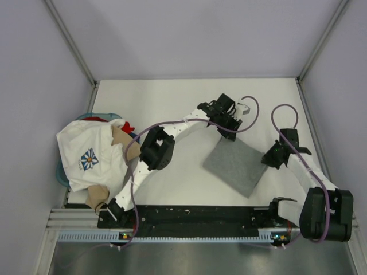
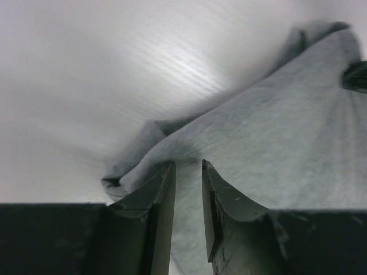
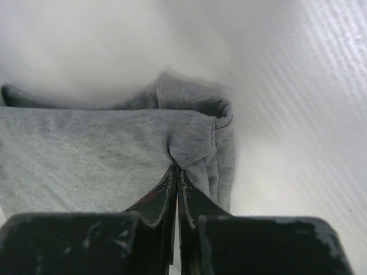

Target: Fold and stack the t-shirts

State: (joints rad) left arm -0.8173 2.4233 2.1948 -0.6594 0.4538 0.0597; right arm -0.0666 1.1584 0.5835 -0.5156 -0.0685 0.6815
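Grey tee: folded to a flat square, lying cornerwise on the tabletop, right of centre and in front of the right arm's base.
Left claw: at the grey tee's far corner; in the left wrist view its jaws stand a little apart, tips down on the rumpled cloth edge, with nothing pinched between them.
Right claw: at the grey tee's right corner; in the right wrist view the jaws are pressed together on a fold of the cloth, which puckers at the tips.
Pile: heaped at the tabletop's left edge, well apart from the grey tee.
White tee: on top of the pile, crumpled, blue-white flower print facing up.
Tan tee: under the white tee, showing at its right side and near edge.
Red tee: a small bit showing at the pile's far side.
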